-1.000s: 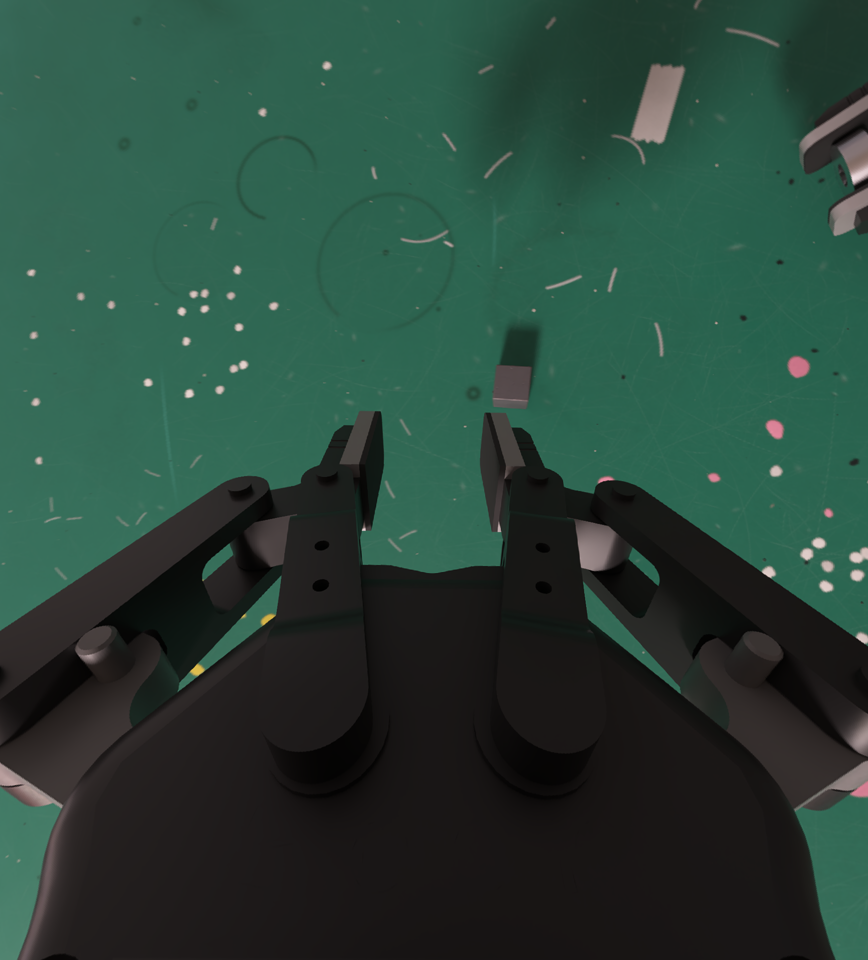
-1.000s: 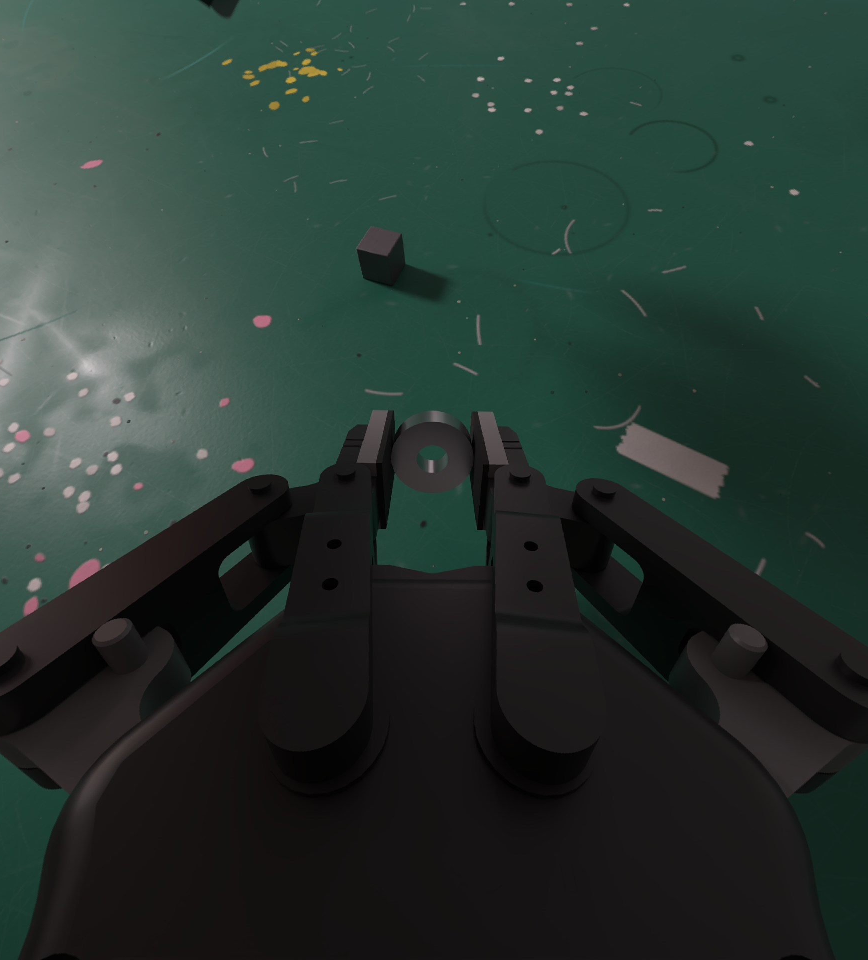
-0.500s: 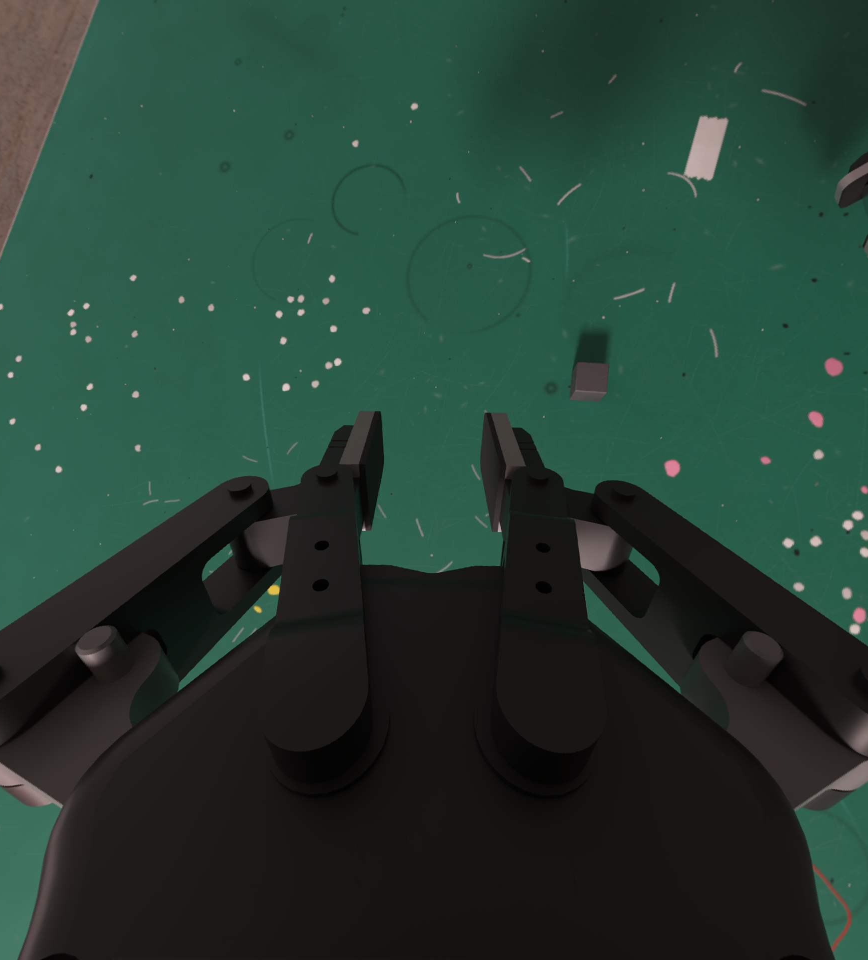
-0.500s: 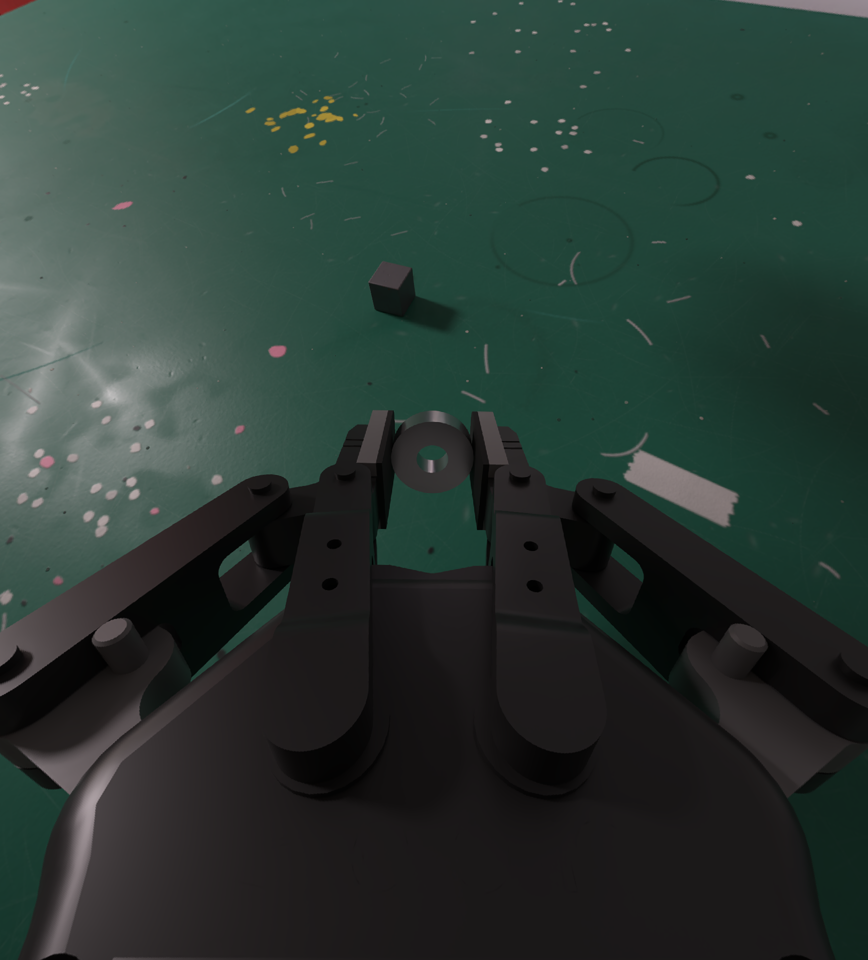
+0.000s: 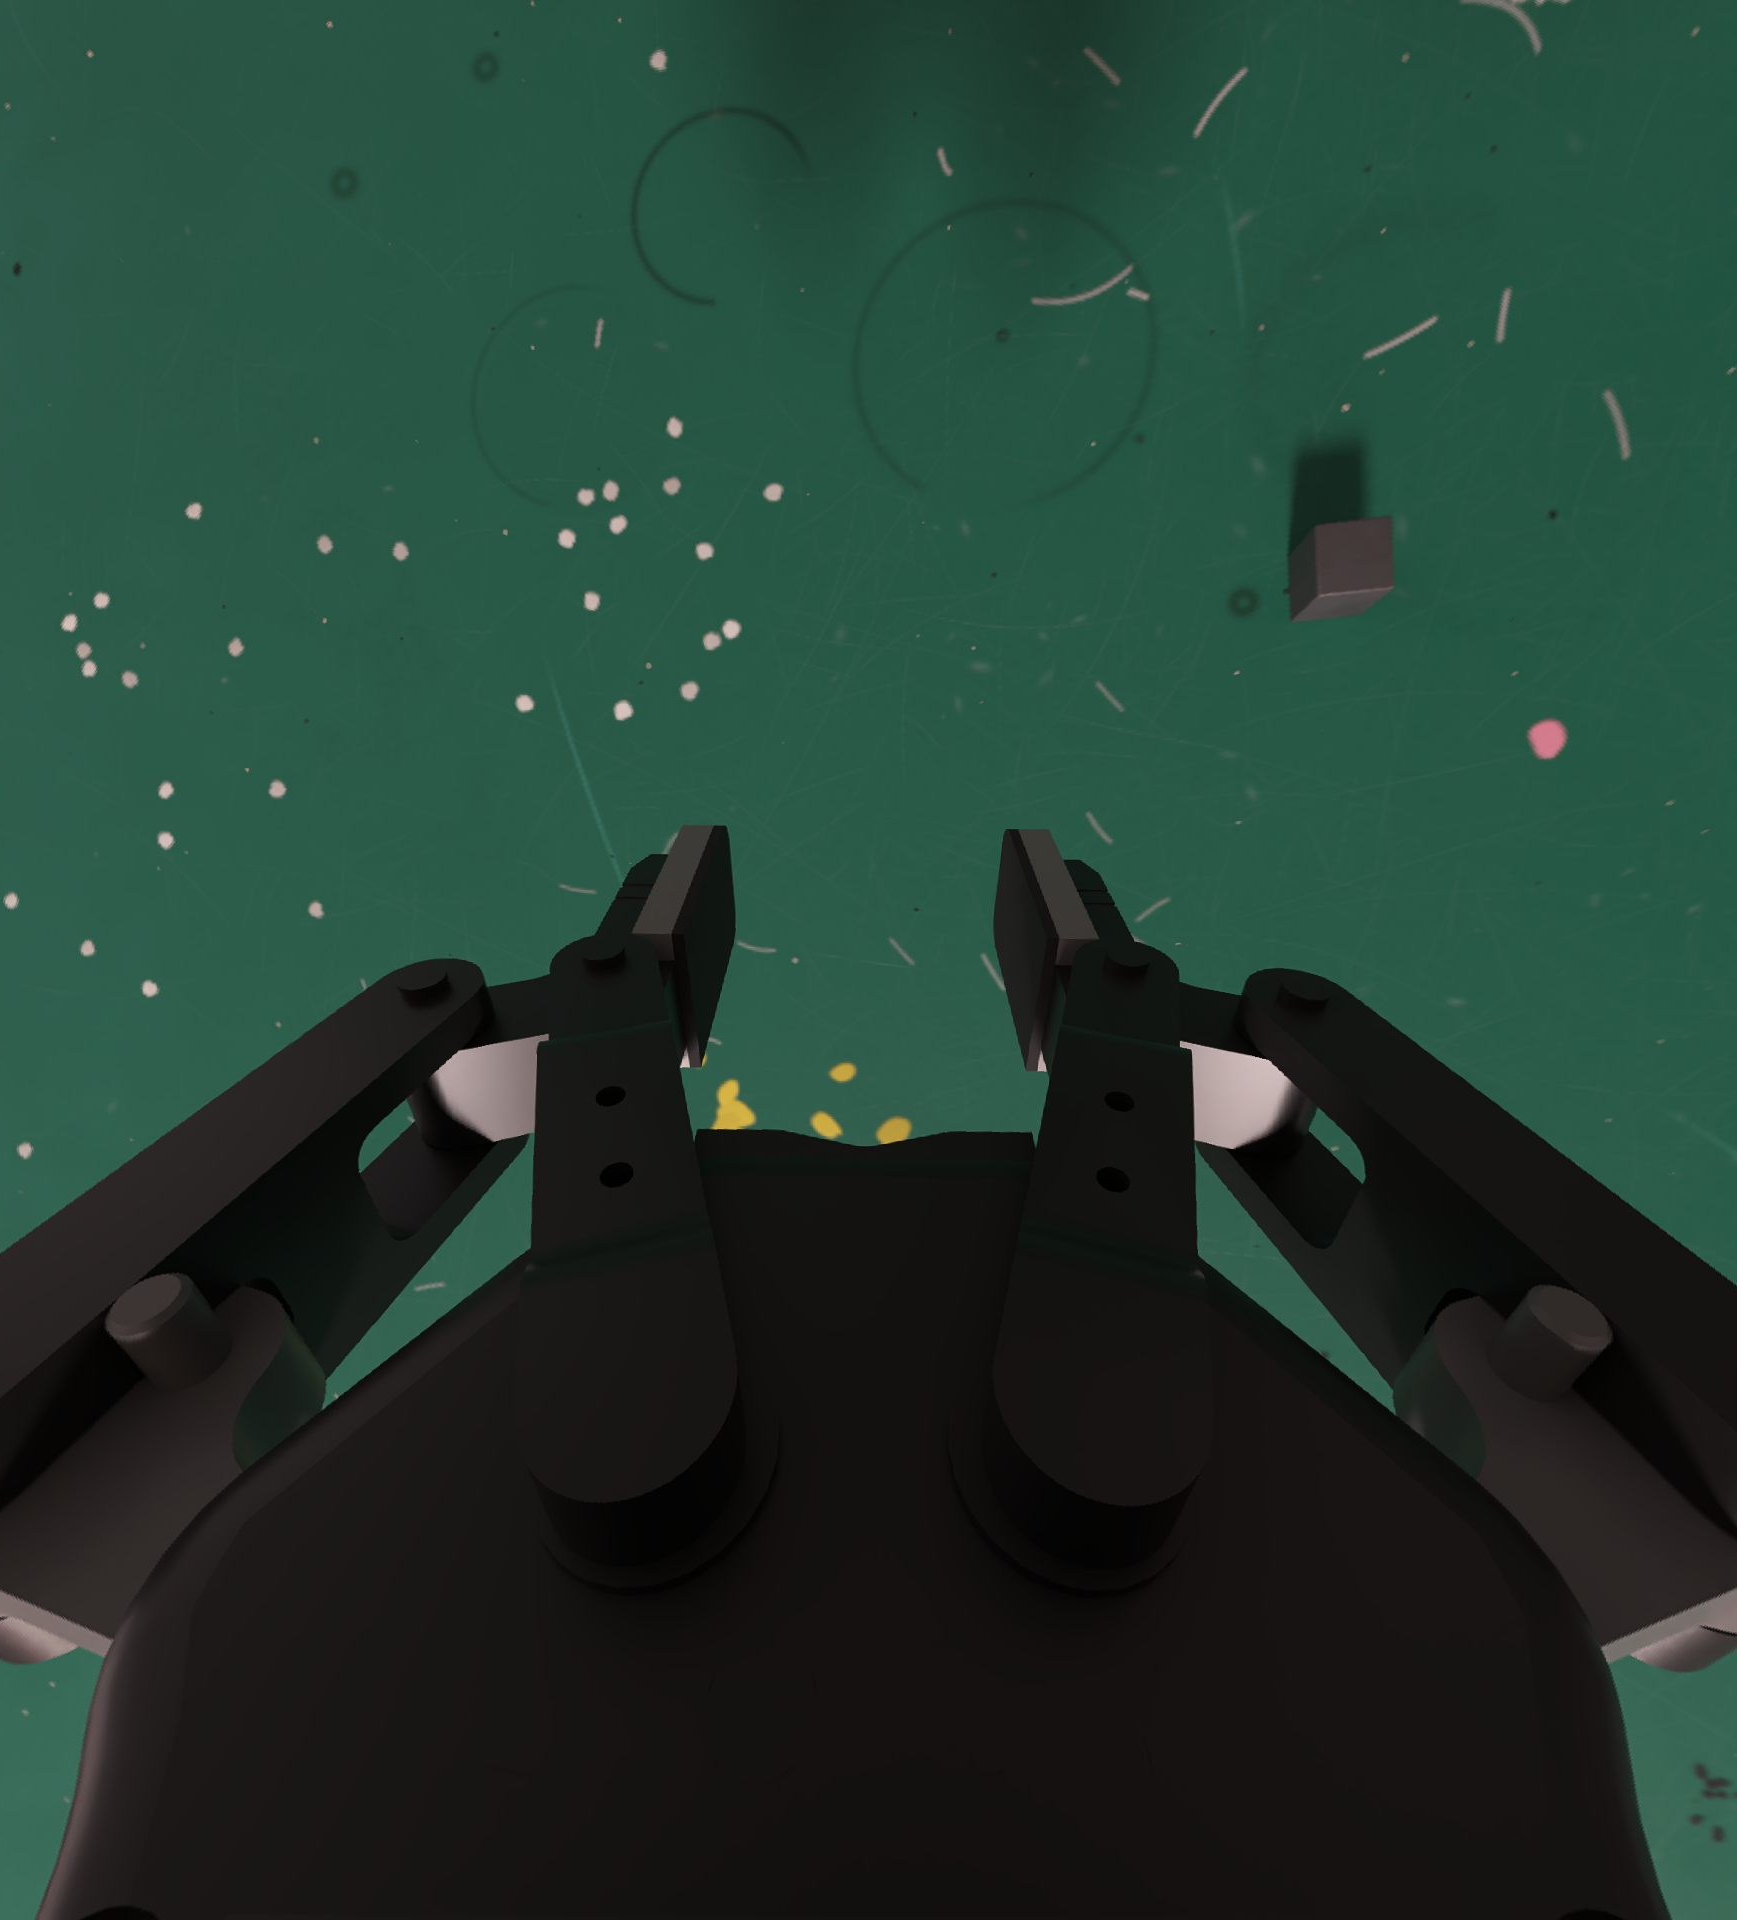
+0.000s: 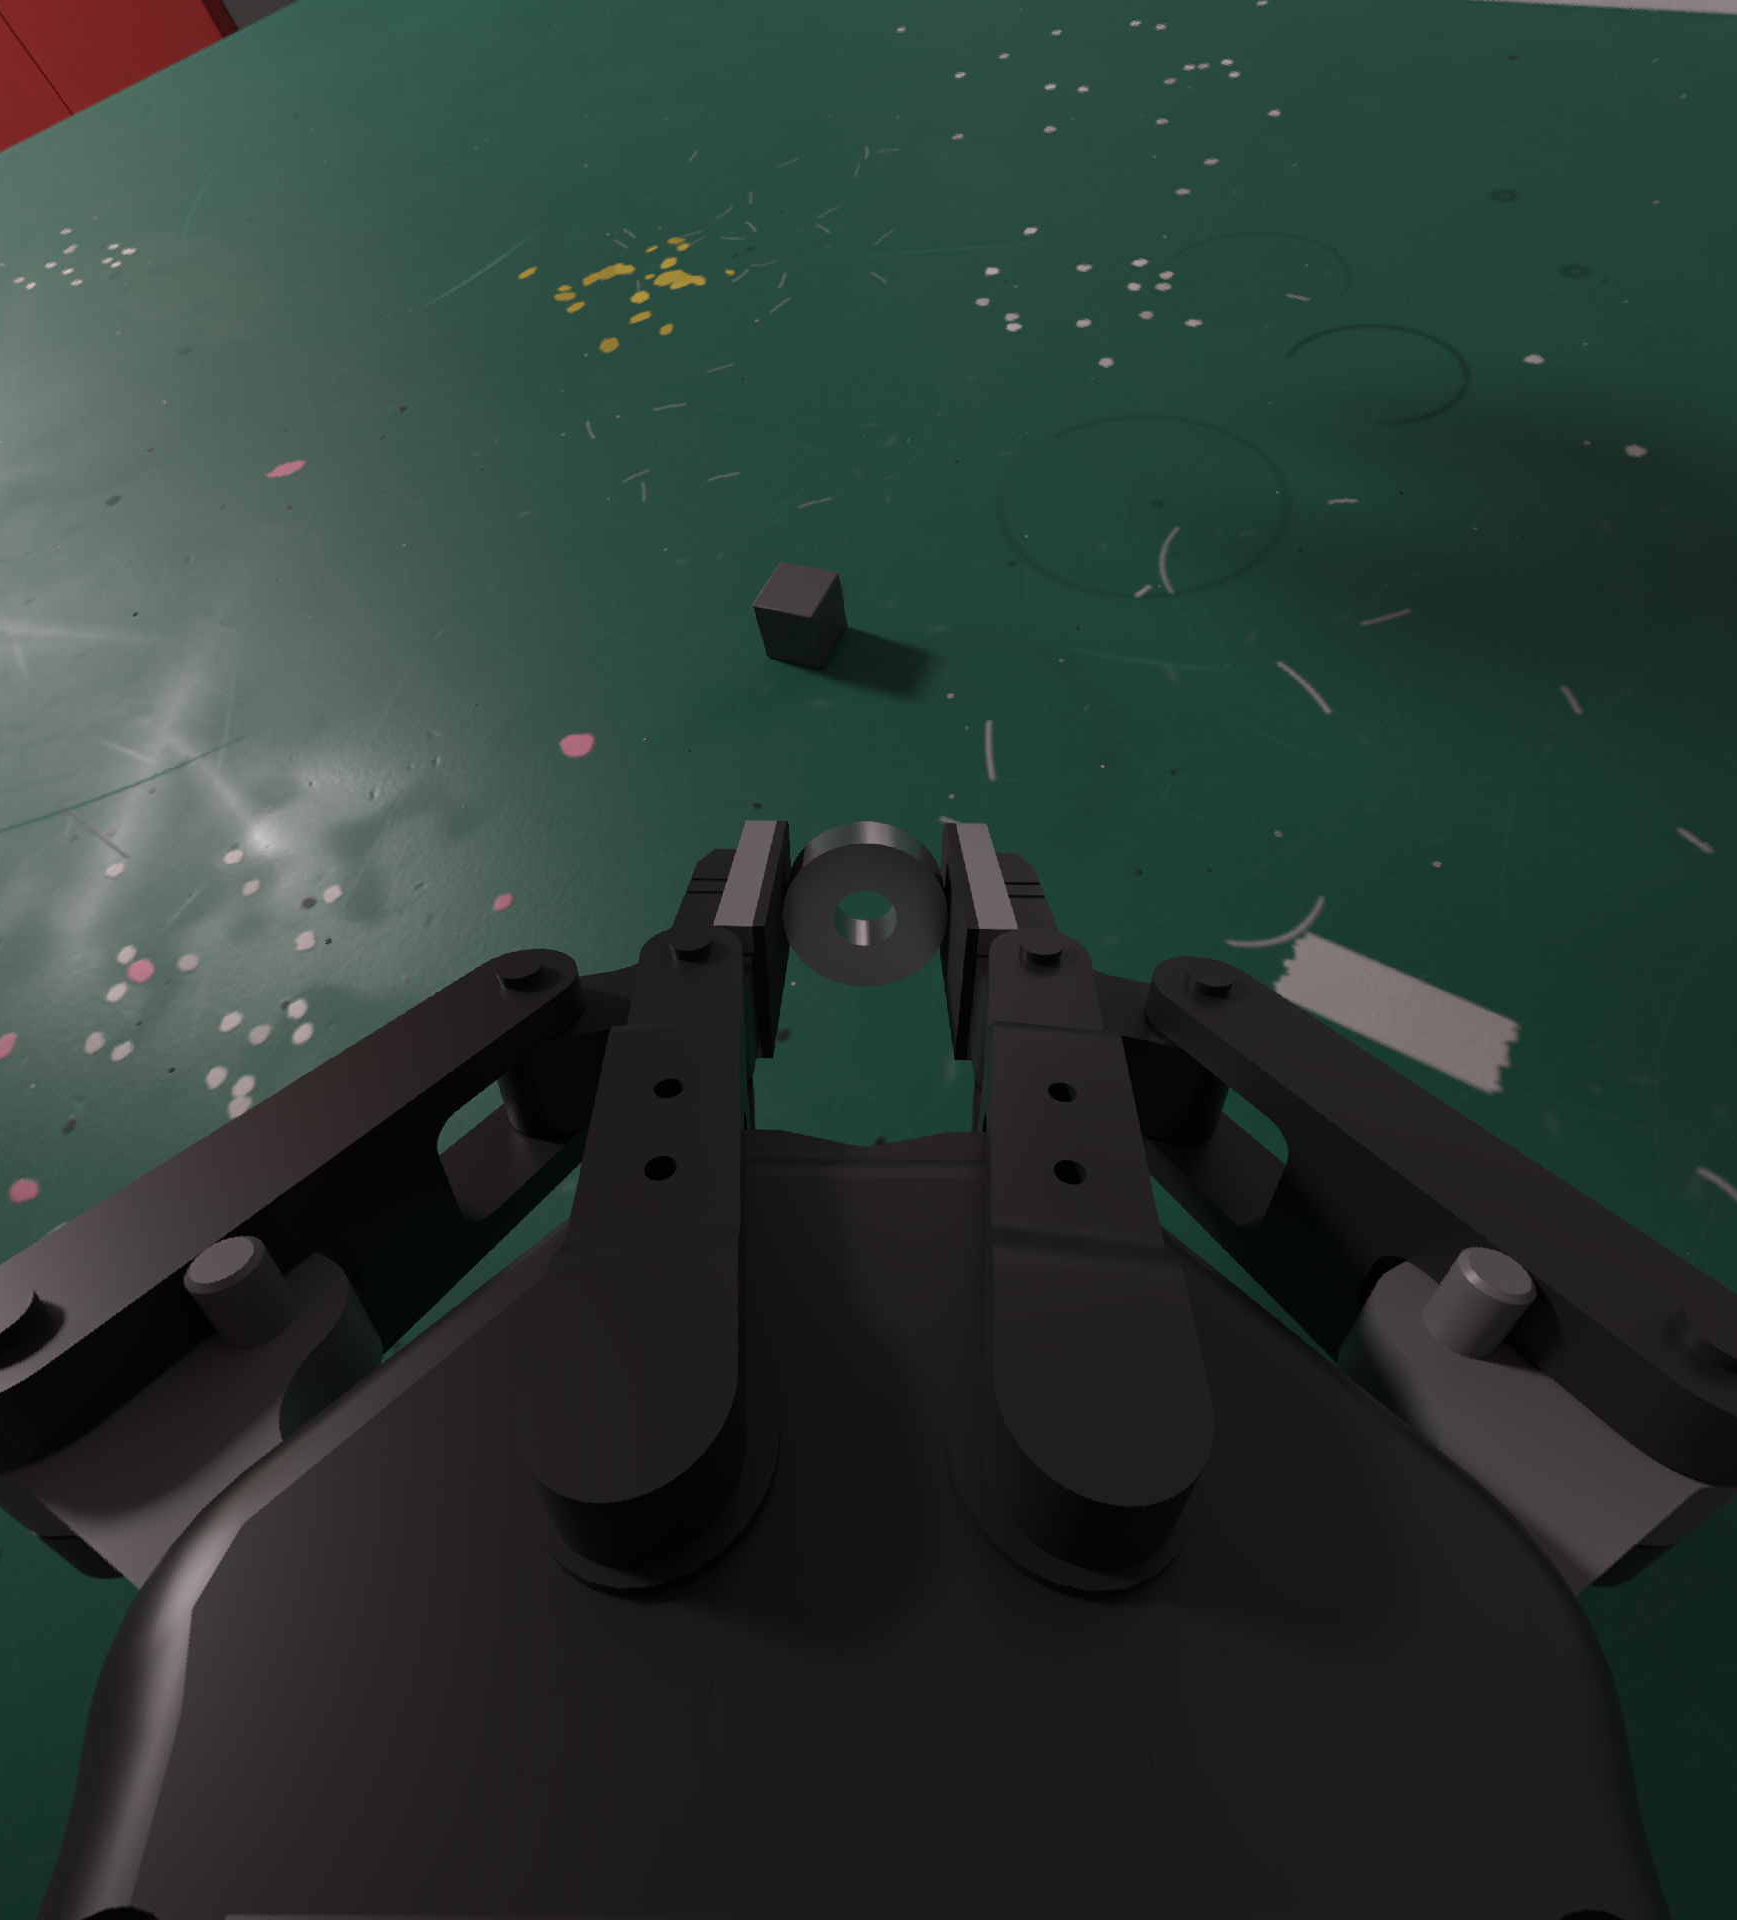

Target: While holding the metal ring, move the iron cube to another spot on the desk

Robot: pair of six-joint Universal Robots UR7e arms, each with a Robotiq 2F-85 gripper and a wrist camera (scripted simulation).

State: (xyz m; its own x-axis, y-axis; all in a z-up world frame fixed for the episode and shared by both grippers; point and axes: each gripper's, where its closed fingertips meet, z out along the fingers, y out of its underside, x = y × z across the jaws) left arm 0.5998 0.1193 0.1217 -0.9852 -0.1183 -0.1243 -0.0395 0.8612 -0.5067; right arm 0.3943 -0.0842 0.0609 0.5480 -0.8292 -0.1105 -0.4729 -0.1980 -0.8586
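Observation:
The iron cube (image 5: 1340, 568) is a small dark grey block resting on the green desk mat (image 5: 220, 312), ahead and to the right of my left gripper (image 5: 862, 940). That gripper is open and empty, above the mat and apart from the cube. In the right wrist view the cube (image 6: 799, 613) sits on the mat (image 6: 324, 623) ahead and a little left of my right gripper (image 6: 864, 914). The right gripper is shut on the metal ring (image 6: 864, 916), a thick grey washer held upright between the pads, clear of the mat.
The mat is scuffed, with white, pink and yellow paint flecks (image 6: 635, 286) and faint circle marks (image 5: 1004, 348). A strip of pale tape (image 6: 1394, 1008) lies flat to the right of the right gripper. A red surface (image 6: 64, 62) shows past the mat's far left corner.
The left gripper has moved away from the cube, which now sits farther right in its view; the right gripper has left that view. The right gripper, still holding the ring, has backed away and higher.

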